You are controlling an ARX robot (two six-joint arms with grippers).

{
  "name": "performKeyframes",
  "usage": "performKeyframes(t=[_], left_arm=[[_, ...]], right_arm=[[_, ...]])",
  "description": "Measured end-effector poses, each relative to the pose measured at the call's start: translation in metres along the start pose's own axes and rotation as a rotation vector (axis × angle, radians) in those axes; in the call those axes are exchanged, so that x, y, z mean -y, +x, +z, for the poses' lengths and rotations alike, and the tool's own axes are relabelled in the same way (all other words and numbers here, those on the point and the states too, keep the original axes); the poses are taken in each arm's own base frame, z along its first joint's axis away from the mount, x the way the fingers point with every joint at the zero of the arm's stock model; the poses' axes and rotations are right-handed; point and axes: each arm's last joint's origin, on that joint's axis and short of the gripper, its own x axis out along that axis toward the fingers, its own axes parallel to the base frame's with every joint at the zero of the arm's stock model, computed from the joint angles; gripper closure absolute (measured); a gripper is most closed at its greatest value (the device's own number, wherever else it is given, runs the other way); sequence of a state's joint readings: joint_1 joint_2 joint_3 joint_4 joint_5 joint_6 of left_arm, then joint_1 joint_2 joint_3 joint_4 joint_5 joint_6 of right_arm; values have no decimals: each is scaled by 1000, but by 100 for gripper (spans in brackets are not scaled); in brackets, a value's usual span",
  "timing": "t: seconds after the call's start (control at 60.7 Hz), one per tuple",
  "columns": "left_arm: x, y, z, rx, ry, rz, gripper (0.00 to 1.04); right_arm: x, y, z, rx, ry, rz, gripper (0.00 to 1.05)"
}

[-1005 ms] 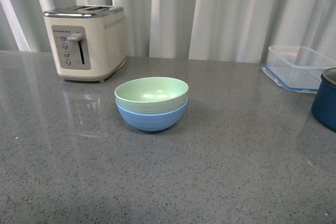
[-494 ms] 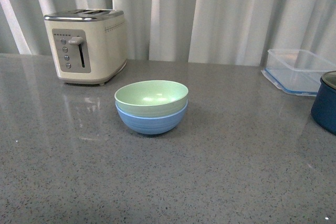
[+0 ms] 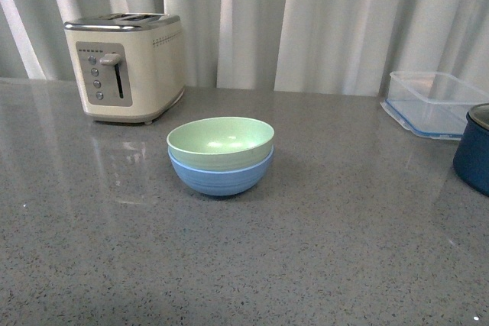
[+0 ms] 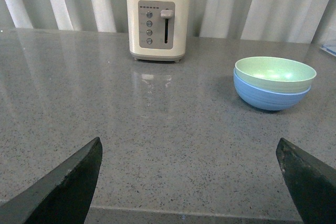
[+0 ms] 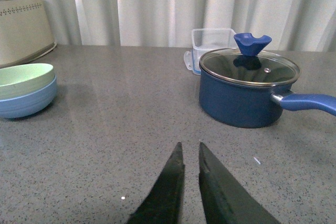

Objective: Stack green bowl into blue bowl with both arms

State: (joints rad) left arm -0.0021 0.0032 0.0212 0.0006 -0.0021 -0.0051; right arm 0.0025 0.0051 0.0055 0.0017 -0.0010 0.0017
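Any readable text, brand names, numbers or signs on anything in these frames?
None can be read.
The toaster: a row of small dots above its round buttons; any marks are too small to read.
The green bowl, blue bowl, pot and clear container: no text visible.

You've got open tabletop [image 3: 321, 265] all across the near side, w/ nothing btwn either tool and the stacked bowls. The green bowl [image 3: 220, 138] sits nested in the blue bowl [image 3: 220, 176] mid-tabletop, clear room on every side. Obstacles: toaster [image 3: 126, 65] back left, clear container [image 3: 432, 101] and navy pot [image 5: 247, 94] at far right, curtain [image 3: 306, 13] behind.
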Motion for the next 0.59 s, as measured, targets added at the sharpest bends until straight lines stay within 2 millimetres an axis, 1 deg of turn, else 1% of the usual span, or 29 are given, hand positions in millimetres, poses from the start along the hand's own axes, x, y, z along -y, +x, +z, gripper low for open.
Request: performKeyframes(t=[0.049, 0.082, 0.247, 0.28, 0.33, 0.362, 0.412, 0.478, 0.511, 0.593], left_arm=[[0, 0, 0, 0, 0, 0, 7], [0, 0, 0, 0, 0, 0, 7], [0, 0, 0, 0, 0, 0, 7], [0, 0, 0, 0, 0, 0, 7], [0, 0, 0, 0, 0, 0, 7], [0, 0, 0, 0, 0, 0, 7], [0, 0, 0, 0, 0, 0, 7], [0, 0, 0, 0, 0, 0, 7], [0, 0, 0, 0, 0, 0, 7], [0, 0, 0, 0, 0, 0, 7]], right_arm=[[0, 0, 0, 1, 0, 0, 85], [0, 0, 0, 1, 0, 0, 78], [0, 0, 0, 1, 0, 0, 51], [0, 0, 0, 1, 0, 0, 44], [0, 0, 0, 1, 0, 0, 37], [0, 0, 0, 1, 0, 0, 30], [0, 0, 0, 1, 0, 0, 23], [0, 0, 0, 1, 0, 0, 10], [0, 0, 0, 1, 2, 0, 8], [0, 0, 0, 1, 0, 0, 11]])
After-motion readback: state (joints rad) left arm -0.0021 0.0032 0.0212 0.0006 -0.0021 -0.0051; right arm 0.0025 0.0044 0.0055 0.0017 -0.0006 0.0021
